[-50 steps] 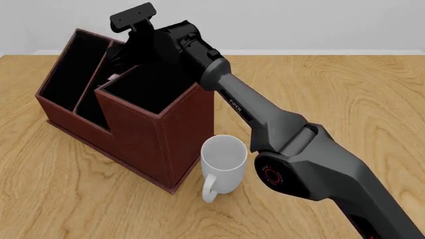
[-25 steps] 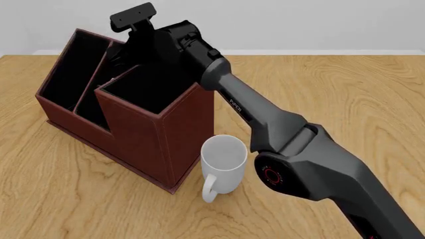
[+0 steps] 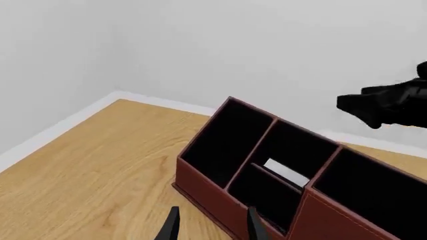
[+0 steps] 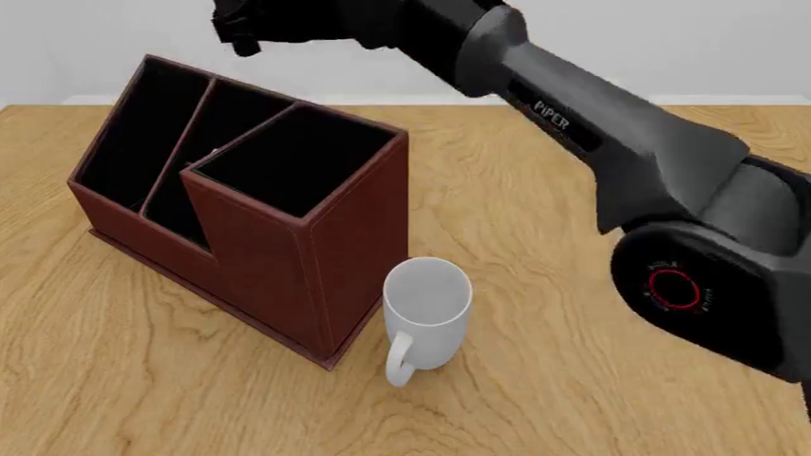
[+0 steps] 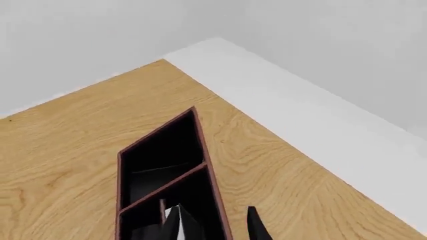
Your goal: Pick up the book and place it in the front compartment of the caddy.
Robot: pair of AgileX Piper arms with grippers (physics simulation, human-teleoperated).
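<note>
Now the right end effector (image 5: 212, 225), fingers apart and empty, has lifted above the caddy (image 4: 254, 228); the book (image 3: 287, 172) sits inside.

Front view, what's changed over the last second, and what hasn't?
The right arm has lifted up out of the caddy; its right gripper now hangs above it, jaws apart and empty. A white strip, likely the book, lies in the middle compartment. Caddy and mug stayed put.
</note>
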